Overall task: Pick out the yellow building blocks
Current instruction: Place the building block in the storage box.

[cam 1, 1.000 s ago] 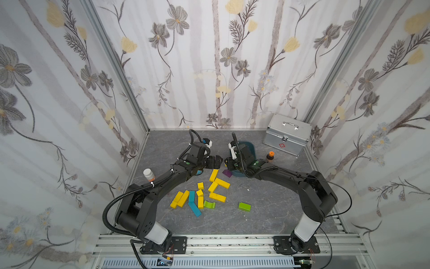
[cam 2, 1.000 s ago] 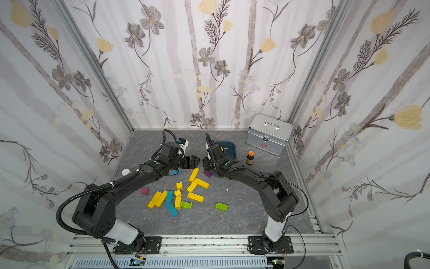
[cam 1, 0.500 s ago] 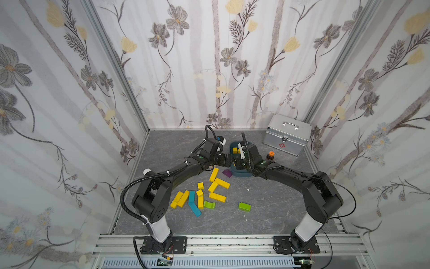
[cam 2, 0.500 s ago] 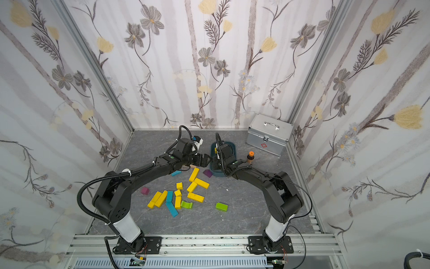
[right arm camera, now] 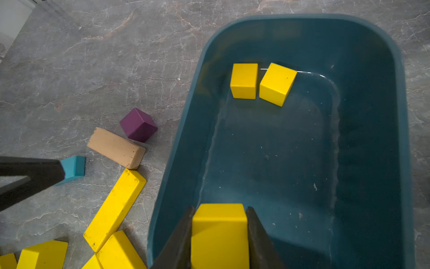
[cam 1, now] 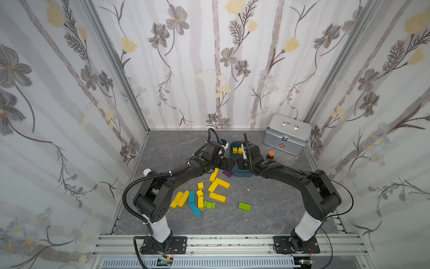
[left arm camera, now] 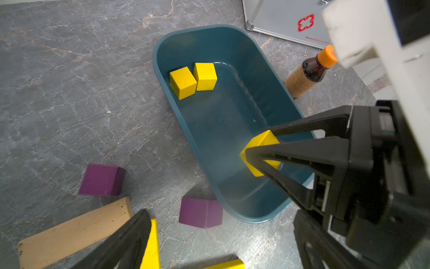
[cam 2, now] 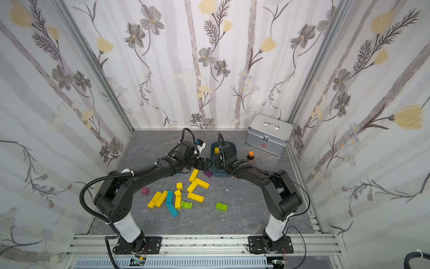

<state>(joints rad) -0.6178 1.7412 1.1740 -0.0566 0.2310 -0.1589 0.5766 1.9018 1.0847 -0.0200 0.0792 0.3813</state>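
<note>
- Toward the surface's [cam 1: 267, 209] far edge, over the teal bin [right arm camera: 400, 116], our right pincer [right arm camera: 220, 209] pinched a yellow cube [right arm camera: 218, 235], seemingly to join two cubes [right arm camera: 244, 81] inside.
- Our left pincer [cam 1: 229, 165] hung spread, empty.

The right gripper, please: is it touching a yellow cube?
Touching. In the right wrist view, the right gripper clamps the yellow cube, fingers flat against its sides.

Likely lab test booth: floral wallpapered panels [cam 1: 58, 116], aluminium rail [cam 1: 232, 243].
</note>
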